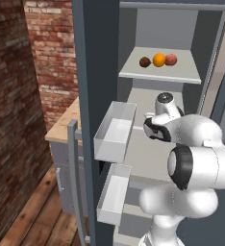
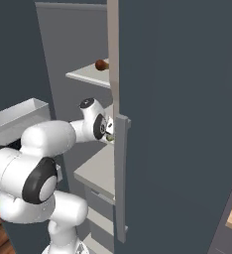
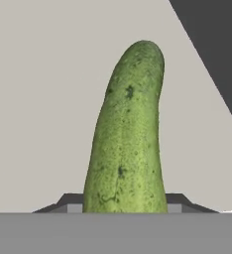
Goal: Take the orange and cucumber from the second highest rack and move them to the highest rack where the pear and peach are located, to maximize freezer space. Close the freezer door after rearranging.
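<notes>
A green cucumber (image 3: 128, 139) rises between my fingertips (image 3: 72, 204) in the hand view, over the pale second highest rack (image 3: 38, 99). My gripper (image 3: 124, 206) is shut on its near end. From the left base view my wrist (image 1: 165, 113) reaches in over that rack (image 1: 148, 149) and hides the gripper. On the highest rack (image 1: 181, 74) a dark brown pear (image 1: 144, 62), the orange (image 1: 158, 59) and a pink peach (image 1: 170, 59) sit in a row. In the right base view the gripper (image 2: 109, 130) is partly behind the door edge.
The freezer door (image 1: 90, 96) stands open at the left, with two pale bins (image 1: 115, 132) (image 1: 113, 192) jutting toward the arm. A second dark door panel with a long handle (image 2: 120, 173) stands close on the right. A wooden counter (image 1: 64, 122) and a brick wall (image 1: 47, 53) lie beyond.
</notes>
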You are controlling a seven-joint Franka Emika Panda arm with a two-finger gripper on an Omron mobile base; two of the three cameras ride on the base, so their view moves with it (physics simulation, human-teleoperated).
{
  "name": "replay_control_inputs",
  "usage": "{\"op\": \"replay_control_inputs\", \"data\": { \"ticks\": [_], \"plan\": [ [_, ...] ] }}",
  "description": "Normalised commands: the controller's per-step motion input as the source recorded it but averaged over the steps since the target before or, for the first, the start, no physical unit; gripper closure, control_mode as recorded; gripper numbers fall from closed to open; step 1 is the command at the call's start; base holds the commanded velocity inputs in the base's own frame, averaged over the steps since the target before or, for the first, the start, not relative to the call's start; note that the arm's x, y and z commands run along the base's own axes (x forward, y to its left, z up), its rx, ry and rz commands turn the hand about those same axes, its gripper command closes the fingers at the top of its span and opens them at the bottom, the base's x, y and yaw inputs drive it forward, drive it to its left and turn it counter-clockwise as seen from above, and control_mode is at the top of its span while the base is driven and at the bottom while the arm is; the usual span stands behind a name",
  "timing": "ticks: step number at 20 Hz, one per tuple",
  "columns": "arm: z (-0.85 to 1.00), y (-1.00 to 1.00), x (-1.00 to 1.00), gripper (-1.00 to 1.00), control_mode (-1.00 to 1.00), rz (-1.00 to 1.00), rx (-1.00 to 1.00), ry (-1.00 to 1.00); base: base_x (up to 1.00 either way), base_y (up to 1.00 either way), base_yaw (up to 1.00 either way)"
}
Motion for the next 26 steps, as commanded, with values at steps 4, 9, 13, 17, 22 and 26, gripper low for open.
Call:
{"op": "replay_control_inputs", "data": {
  "ticks": [4,9,13,17,22,26],
  "plan": [
    [0.44,0.25,-0.92,1.00,-1.00,0.00,0.00,0.00,0.00,0.00,0.00],
    [0.62,0.16,-0.94,1.00,-1.00,0.00,0.00,0.00,0.00,0.00,0.00],
    [0.78,0.21,-0.86,1.00,-1.00,0.00,0.00,0.00,0.00,0.00,0.00],
    [0.77,0.27,-0.73,1.00,-1.00,0.00,0.00,0.00,0.00,0.00,0.00],
    [0.79,0.29,-0.48,1.00,-1.00,0.00,0.00,0.00,0.00,0.00,0.00],
    [0.96,0.13,-0.12,1.00,-1.00,0.00,0.00,0.00,0.00,0.00,0.00]
  ]
}}
